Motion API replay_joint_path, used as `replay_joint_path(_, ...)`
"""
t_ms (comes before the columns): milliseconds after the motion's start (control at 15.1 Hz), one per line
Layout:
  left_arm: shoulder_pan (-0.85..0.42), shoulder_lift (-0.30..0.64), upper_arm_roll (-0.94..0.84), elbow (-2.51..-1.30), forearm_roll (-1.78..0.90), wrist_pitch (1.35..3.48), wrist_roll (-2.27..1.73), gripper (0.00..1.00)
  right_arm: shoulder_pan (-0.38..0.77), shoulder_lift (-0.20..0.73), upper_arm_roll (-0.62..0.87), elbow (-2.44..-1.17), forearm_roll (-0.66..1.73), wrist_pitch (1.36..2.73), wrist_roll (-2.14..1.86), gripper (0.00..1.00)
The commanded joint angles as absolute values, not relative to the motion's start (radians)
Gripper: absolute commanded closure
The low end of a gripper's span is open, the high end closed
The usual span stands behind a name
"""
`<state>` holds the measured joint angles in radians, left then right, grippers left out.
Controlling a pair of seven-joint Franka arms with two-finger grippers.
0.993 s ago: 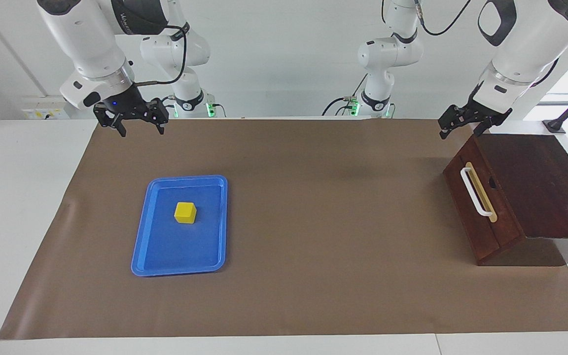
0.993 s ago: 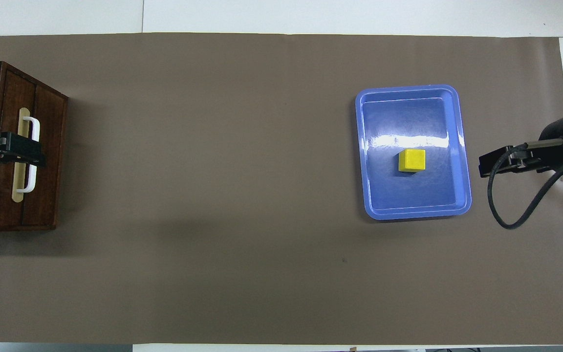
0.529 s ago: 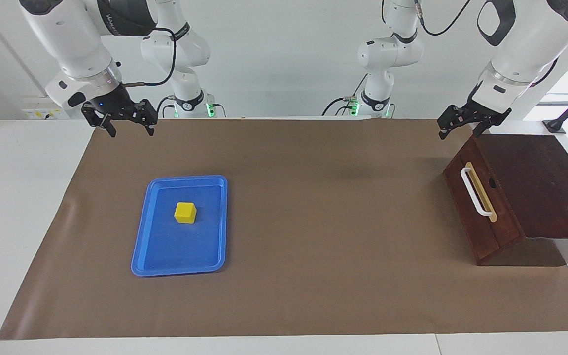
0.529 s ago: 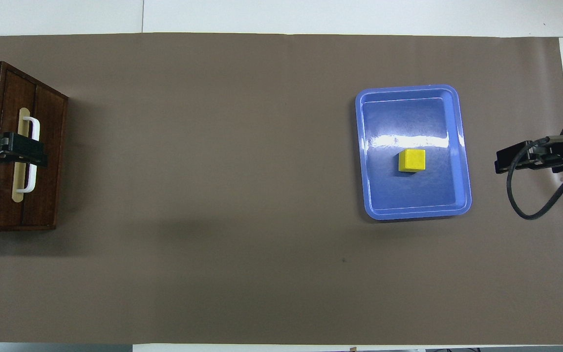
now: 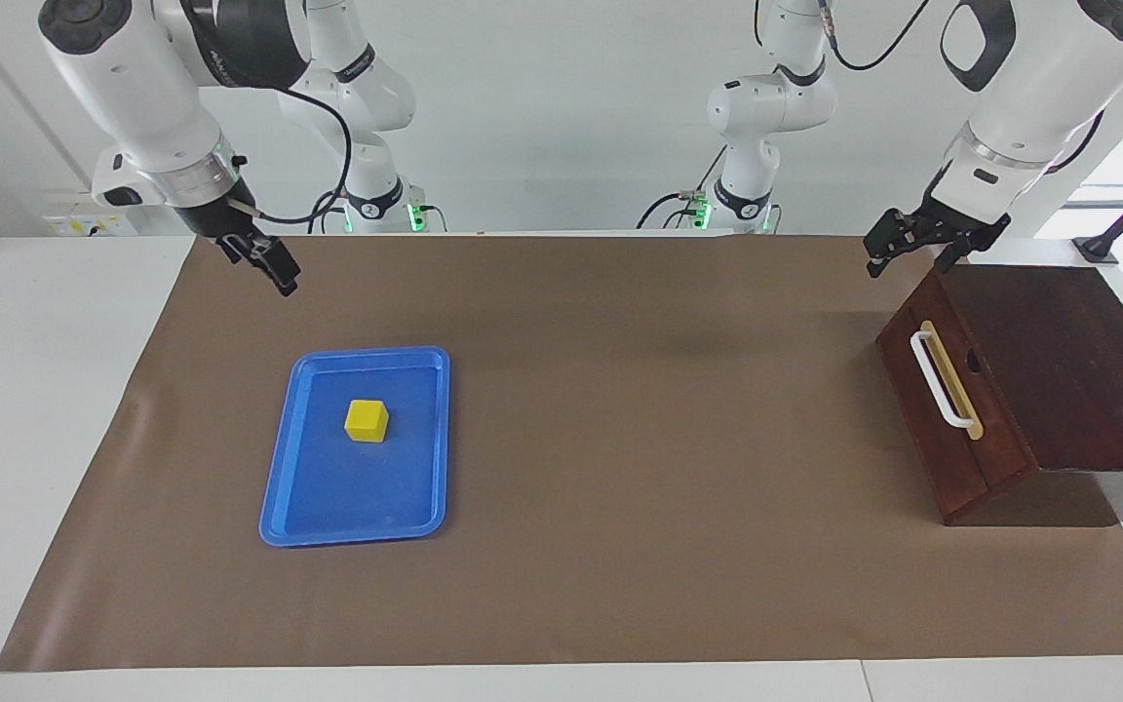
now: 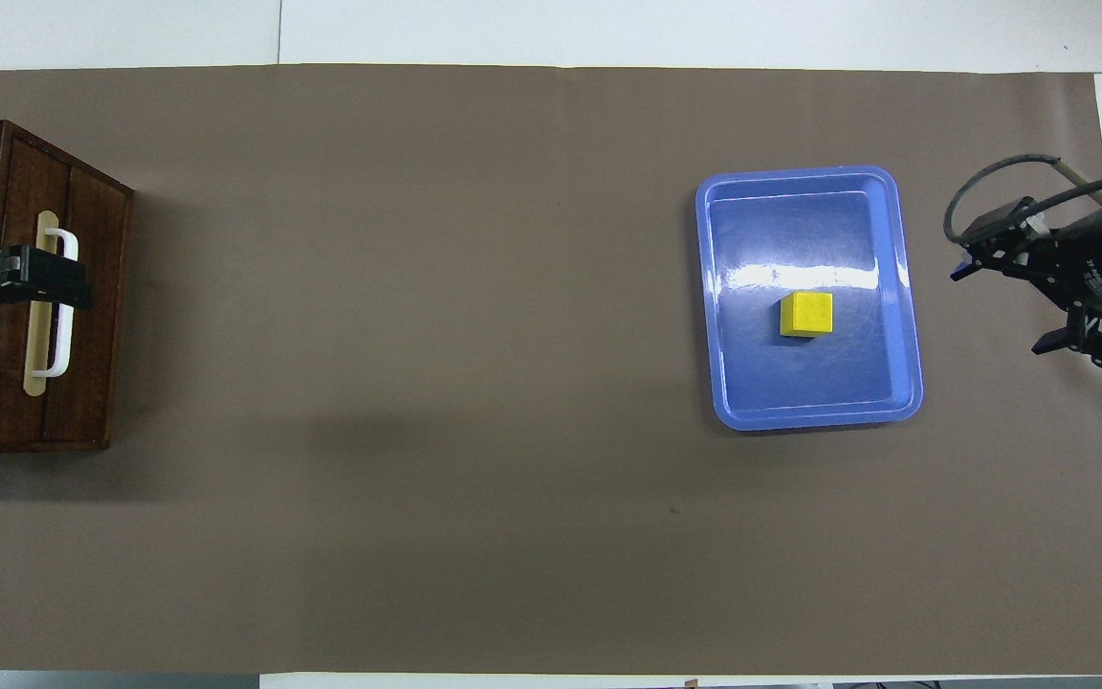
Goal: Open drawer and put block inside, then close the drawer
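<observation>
The yellow block (image 5: 366, 420) (image 6: 806, 314) lies in the blue tray (image 5: 274, 487) (image 6: 714, 383). The dark wooden drawer (image 5: 951, 429) (image 6: 92, 287) is closed in its box at the left arm's end of the table. Its white bar handle (image 5: 942, 385) (image 6: 65, 325) faces the middle of the mat. My left gripper (image 5: 910, 255) (image 6: 44, 287) hangs open above the drawer front, clear of the handle. My right gripper (image 5: 269, 265) (image 6: 1005, 308) is open in the air over the mat, beside the tray toward the right arm's end. Neither holds anything.
A brown mat (image 5: 620, 439) (image 6: 417, 383) covers the table between tray and drawer box. The box top (image 5: 1068, 361) lies level behind the drawer front. White table shows past the mat's edges (image 5: 35, 390).
My right gripper has turned at the wrist. My left gripper has shifted slightly over the drawer front. Block and drawer have not moved.
</observation>
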<state>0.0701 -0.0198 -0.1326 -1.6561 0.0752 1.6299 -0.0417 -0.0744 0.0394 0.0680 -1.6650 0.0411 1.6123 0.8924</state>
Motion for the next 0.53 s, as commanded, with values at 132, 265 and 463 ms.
replay_joint_path(132, 0.057, -0.041, -0.132, -1.788, 0.213, 1.755, -0.041, 0.0, -0.182, 0.118, 0.078, -1.64, 0.248, 1.66, 1.147, 0.02)
replay_joint_path(265, 0.045, -0.023, -0.132, -1.804, 0.238, 1.79, -0.044, 0.0, -0.21, 0.152, 0.078, -1.654, 0.351, 1.692, 1.208, 0.02)
replay_joint_path(463, 0.008, 0.049, -0.133, -1.856, 0.349, 1.877, -0.13, 0.0, -0.244, 0.189, 0.077, -1.702, 0.524, 1.77, 1.262, 0.02)
